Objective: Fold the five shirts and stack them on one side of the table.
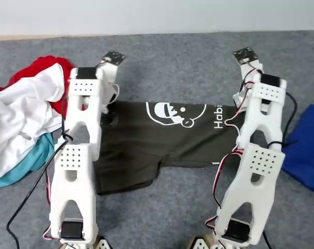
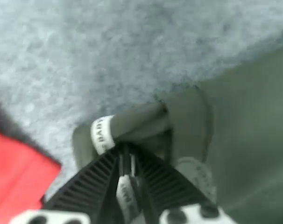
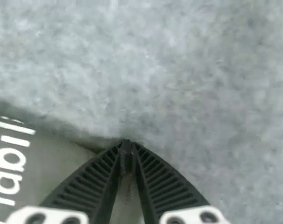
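A dark olive shirt [image 1: 162, 140] with white print lies spread across the middle of the grey table. My left gripper [image 2: 125, 156] is shut on a bunched fold of the olive shirt [image 2: 244, 130] at its far left corner, where a white label [image 2: 101, 134] sticks out. My right gripper [image 3: 126, 150] is shut on the edge of the olive shirt [image 3: 43, 177] at its far right corner, next to the white lettering [image 3: 8, 158]. From above, the left arm [image 1: 84, 129] covers the shirt's left edge and the right arm [image 1: 260, 135] its right edge.
A pile of a white shirt [image 1: 22, 119], a red shirt [image 1: 40, 67] and a teal shirt [image 1: 22, 166] lies at the left. The red shirt [image 2: 15, 172] is close to my left gripper. A blue shirt [image 1: 304, 145] lies at the right edge. Grey carpet [image 1: 177, 62] stretches behind.
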